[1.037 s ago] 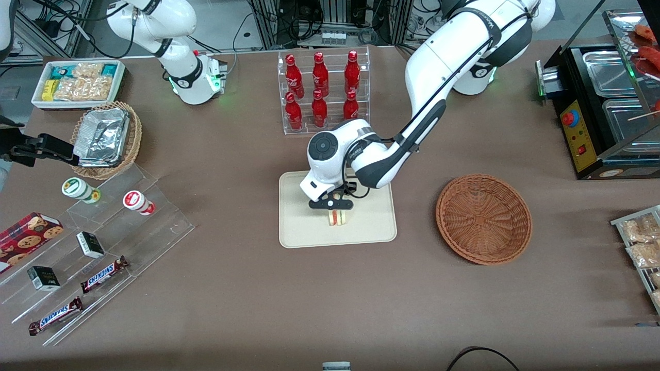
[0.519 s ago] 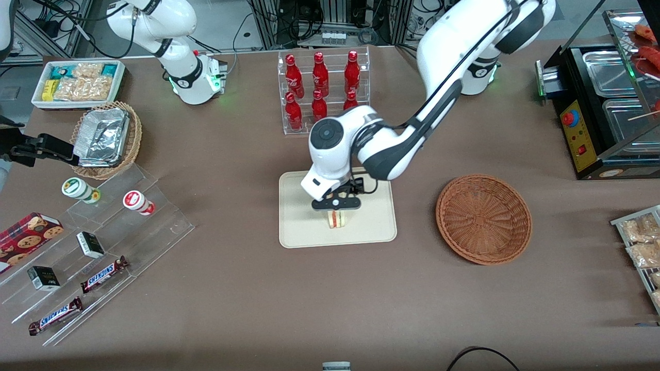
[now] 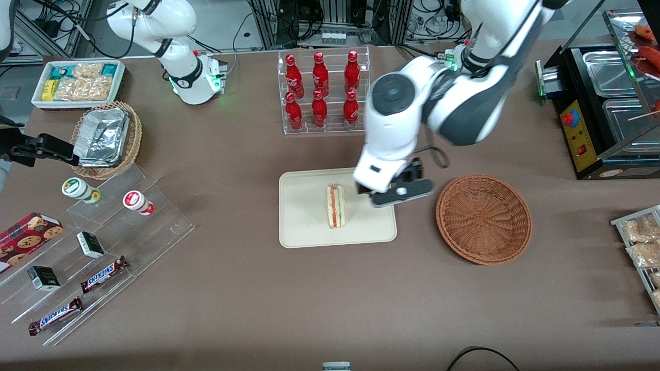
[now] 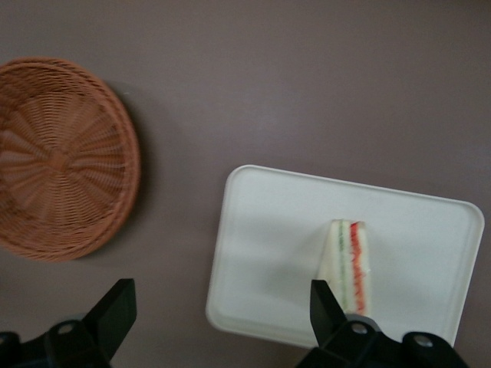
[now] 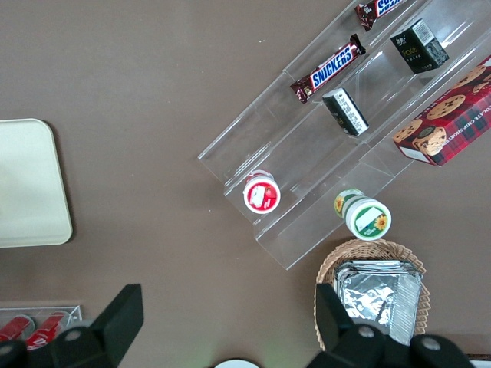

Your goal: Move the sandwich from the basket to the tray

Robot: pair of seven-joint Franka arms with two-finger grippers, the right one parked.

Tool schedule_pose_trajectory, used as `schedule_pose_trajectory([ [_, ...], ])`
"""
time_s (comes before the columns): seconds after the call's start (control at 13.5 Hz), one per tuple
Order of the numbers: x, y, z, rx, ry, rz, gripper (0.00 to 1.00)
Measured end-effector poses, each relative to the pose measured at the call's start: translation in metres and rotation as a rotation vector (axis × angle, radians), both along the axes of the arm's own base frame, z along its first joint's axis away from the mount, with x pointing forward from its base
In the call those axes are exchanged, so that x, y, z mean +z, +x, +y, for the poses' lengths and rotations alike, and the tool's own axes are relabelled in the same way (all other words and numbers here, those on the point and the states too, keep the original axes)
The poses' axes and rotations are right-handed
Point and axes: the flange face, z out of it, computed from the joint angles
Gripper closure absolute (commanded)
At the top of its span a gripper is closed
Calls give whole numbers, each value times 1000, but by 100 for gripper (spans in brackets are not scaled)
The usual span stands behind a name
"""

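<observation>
The sandwich (image 3: 335, 206) stands on its edge on the cream tray (image 3: 304, 226), its red and green filling showing; the left wrist view shows the sandwich (image 4: 349, 264) on the tray (image 4: 268, 253) too. My gripper (image 3: 399, 191) hangs open and empty, raised above the tray's edge nearest the basket, with its fingers (image 4: 115, 307) spread wide. The reddish-brown basket (image 3: 483, 219) lies empty on the table toward the working arm's end, also seen from the wrist as the basket (image 4: 57, 157).
A clear rack of red bottles (image 3: 322, 93) stands farther from the front camera than the tray. A tan basket with foil containers (image 3: 105, 139), a white snack bin (image 3: 77, 82) and clear shelves of snacks (image 3: 87, 247) lie toward the parked arm's end. A food warmer (image 3: 603, 103) stands at the working arm's end.
My gripper has let go of the sandwich, risen and swung away toward the basket. The sandwich stays standing on the tray, now fully in view.
</observation>
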Motion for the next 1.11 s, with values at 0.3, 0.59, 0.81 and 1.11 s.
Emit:
schedule_pose_trajectory([
  [0.3, 64, 12, 115, -48, -16, 42, 0],
  [0.59, 100, 6, 191, -133, -29, 63, 0],
  [0.81, 116, -6, 248, -211, -60, 67, 0],
  [1.11, 136, -30, 309, -253, -50, 68, 0],
])
